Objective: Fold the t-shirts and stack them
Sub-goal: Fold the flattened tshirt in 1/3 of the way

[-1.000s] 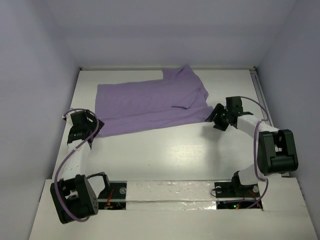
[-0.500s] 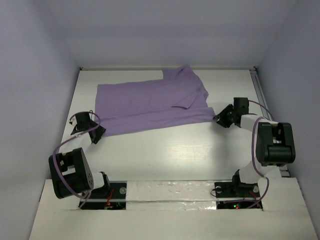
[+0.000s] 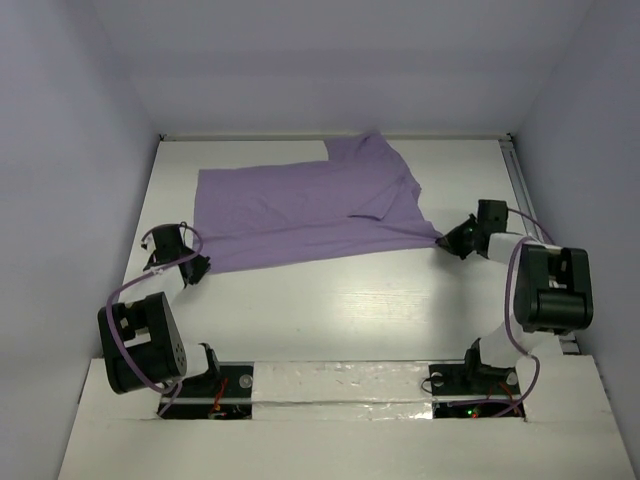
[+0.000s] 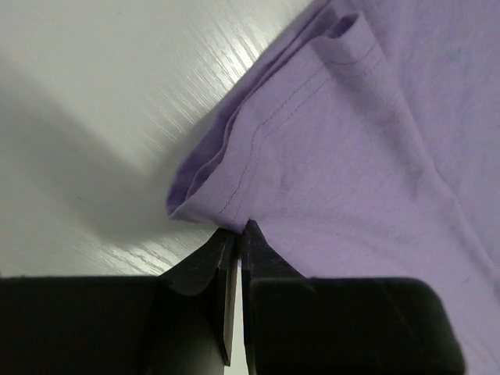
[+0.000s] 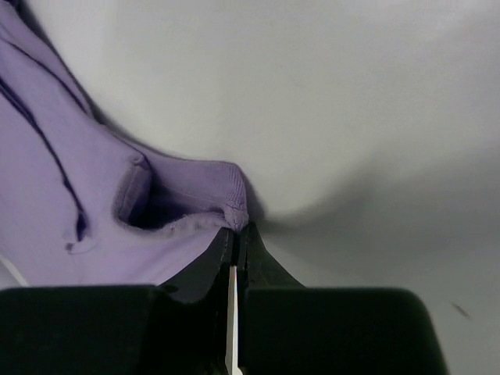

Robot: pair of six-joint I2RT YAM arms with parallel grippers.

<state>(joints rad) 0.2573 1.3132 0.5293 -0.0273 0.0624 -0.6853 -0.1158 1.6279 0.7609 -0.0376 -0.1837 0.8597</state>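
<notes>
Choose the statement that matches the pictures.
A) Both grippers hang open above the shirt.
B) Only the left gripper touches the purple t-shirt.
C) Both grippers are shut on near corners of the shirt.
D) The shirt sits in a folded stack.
C: the wrist views show the left gripper and the right gripper each closed on a pinch of the t-shirt, which lies spread across the table.

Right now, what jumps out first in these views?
A lavender t-shirt lies spread across the far half of the white table. The left gripper pinches its near-left hem corner, and the right gripper pinches its near-right corner, both jaws closed on cloth.
</notes>
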